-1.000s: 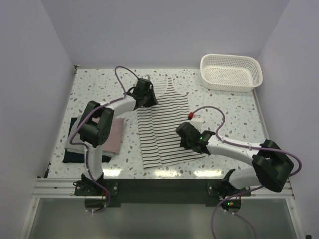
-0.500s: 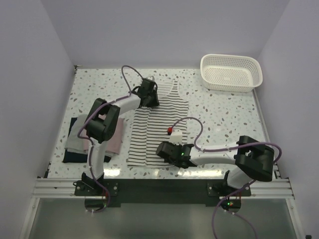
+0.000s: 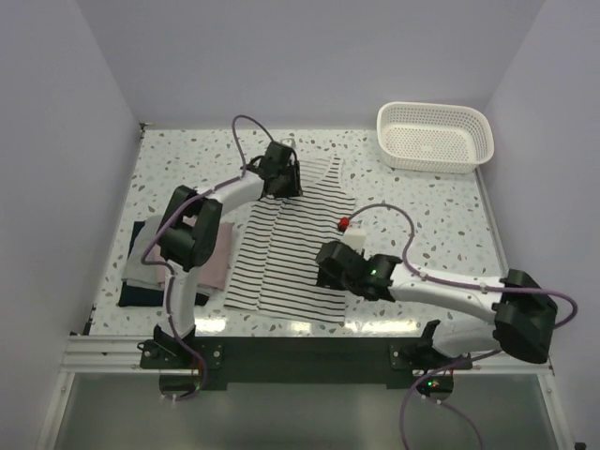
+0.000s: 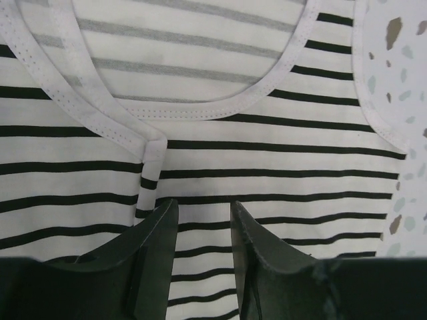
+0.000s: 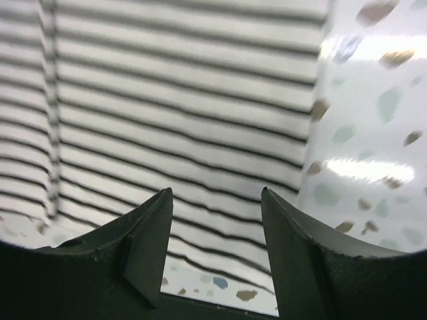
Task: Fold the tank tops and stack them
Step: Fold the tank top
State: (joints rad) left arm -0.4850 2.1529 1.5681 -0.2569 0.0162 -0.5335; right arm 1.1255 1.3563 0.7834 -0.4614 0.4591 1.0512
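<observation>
The white tank top with thin black stripes (image 3: 291, 253) lies spread flat on the table's middle, neckline at the far end. My left gripper (image 3: 287, 180) sits low over its upper part beside the neckline. In the left wrist view its jaws (image 4: 203, 207) stand a little apart over the striped cloth (image 4: 267, 153), with nothing between them. My right gripper (image 3: 327, 270) is over the top's lower right part. In the right wrist view it is partly open (image 5: 215, 193) above the hem (image 5: 180, 100). The pink top (image 3: 217, 255) lies folded on the dark navy one (image 3: 141, 292) at the left.
A white lattice basket (image 3: 436, 159) stands at the far right corner. The speckled table (image 3: 422, 206) is walled on three sides. Its near edge shows as a dark strip in the right wrist view (image 5: 200, 312). The right arm's cable loops above the striped top's right side.
The striped top's lower part was dragged left, and it now lies wider and flatter. My right gripper has moved back right and up. My left gripper stayed near the neckline.
</observation>
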